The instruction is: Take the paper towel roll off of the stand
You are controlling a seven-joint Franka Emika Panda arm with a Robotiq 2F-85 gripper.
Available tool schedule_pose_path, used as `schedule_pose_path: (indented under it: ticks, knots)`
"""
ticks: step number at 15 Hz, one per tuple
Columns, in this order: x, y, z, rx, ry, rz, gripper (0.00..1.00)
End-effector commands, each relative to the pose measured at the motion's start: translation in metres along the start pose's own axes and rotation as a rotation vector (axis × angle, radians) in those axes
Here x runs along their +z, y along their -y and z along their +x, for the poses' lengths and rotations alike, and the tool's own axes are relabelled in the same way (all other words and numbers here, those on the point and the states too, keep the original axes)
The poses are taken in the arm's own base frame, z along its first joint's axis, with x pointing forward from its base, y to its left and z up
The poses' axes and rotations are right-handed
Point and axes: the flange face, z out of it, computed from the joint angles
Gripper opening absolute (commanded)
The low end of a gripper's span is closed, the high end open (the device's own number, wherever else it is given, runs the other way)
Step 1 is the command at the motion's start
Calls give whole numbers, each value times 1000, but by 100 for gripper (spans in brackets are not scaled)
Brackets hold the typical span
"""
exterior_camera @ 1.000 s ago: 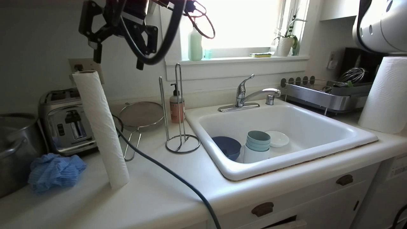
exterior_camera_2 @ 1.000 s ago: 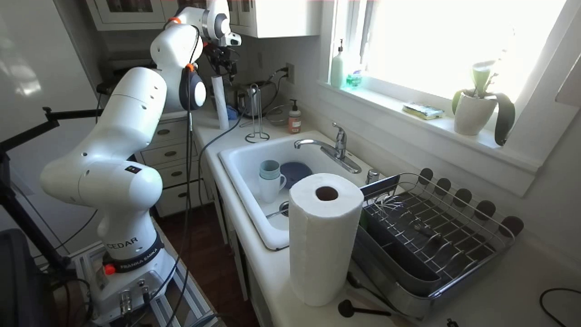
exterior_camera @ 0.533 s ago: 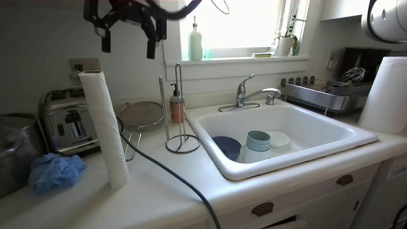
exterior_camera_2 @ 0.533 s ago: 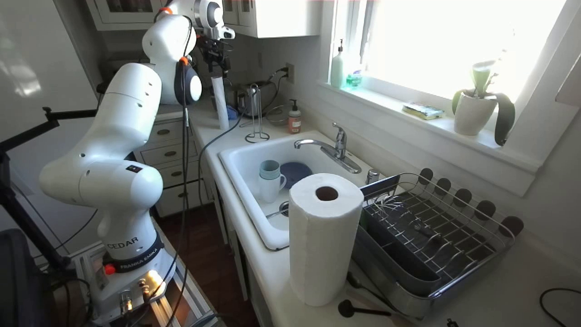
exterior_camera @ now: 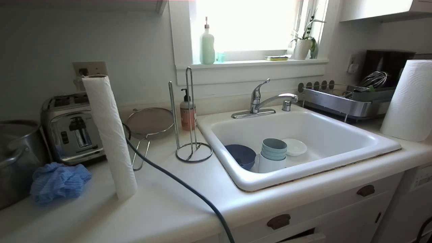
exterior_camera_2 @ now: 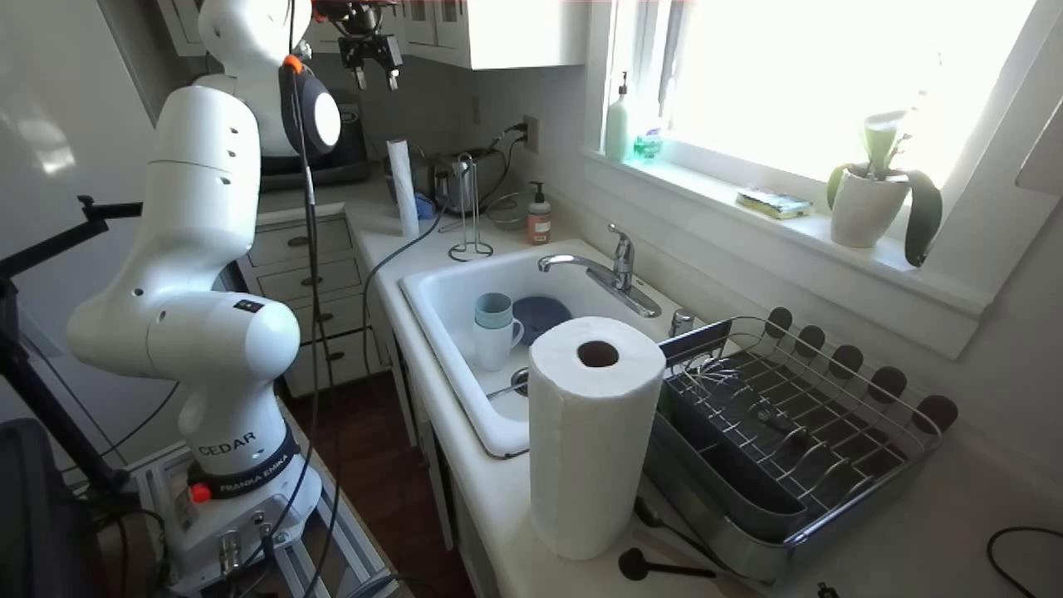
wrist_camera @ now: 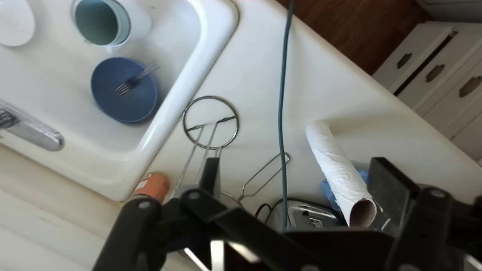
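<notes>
The paper towel roll [exterior_camera: 109,138], a tall slim white cylinder, stands on end on the counter, apart from the stand, in both exterior views [exterior_camera_2: 402,191]. The stand [exterior_camera: 189,111], a bare wire upright on a ring base, is beside the sink; it also shows in an exterior view [exterior_camera_2: 474,199] and the wrist view [wrist_camera: 211,139]. My gripper [exterior_camera_2: 376,79] is open and empty, high above and away from the roll. In the wrist view the gripper [wrist_camera: 295,165] has its fingers wide apart; the roll [wrist_camera: 335,162] shows below between them, its hollow top facing the camera.
A toaster [exterior_camera: 74,133], a blue cloth [exterior_camera: 60,182], a pot [exterior_camera: 20,162] and a strainer [exterior_camera: 150,121] are near the roll. A dark cable [exterior_camera: 175,179] crosses the counter. The sink [exterior_camera: 324,172] holds dishes. A fat white roll [exterior_camera_2: 596,465] stands by the dish rack [exterior_camera_2: 797,465].
My gripper has risen and pulled back from above the roll, leaving an exterior view. The roll's top has shifted slightly as it rocked and now stands more upright. The stand has not moved.
</notes>
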Motion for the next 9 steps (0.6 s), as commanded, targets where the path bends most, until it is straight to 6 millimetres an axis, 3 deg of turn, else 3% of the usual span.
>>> schedule_pose_path:
  ticks: [1,2,4,9]
  knots:
    - [-48,-39,-18,-148,-71,-80,100]
    - [-29,-22,-12,-78,-36,-42,100]
    - [-41,-29,-16,-84,-53,-40,100]
    - [-25,-23,-11,-86,-27,-49,100]
